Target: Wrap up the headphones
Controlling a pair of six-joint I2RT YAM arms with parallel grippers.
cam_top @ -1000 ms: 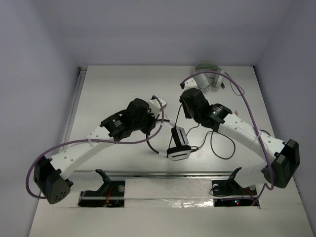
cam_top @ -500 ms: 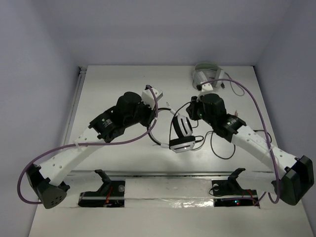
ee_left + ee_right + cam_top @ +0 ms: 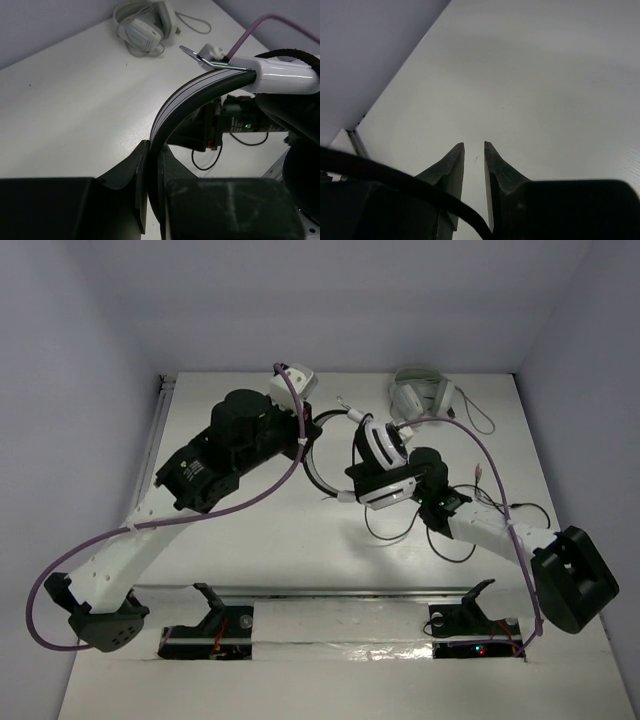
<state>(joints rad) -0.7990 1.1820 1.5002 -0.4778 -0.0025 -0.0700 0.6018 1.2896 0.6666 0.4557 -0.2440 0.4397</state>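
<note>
Headphones (image 3: pixel 185 97) hang pinched by their headband in the left jaws.

The top camera is looking down on the table (image 3: pixel 250 540), both wrist cameras peering closely beyond their fingers (image 3: pixel 127 172) across it.

This is looking like a robot lab: pale walls (image 3: pixel 330 300) are boxing in a white table (image 3: pixel 260 550), and a left arm (image 3: pixel 200 465) and right arm (image 3: pixel 490 532) are sitting at the table's near edge.

One black-and-white headset (image 3: pixel 383 452), one pale-grey headset (image 3: pixel 420 396), and two arms (image 3: pixel 150 530) (image 3: pixel 490 530).
</note>
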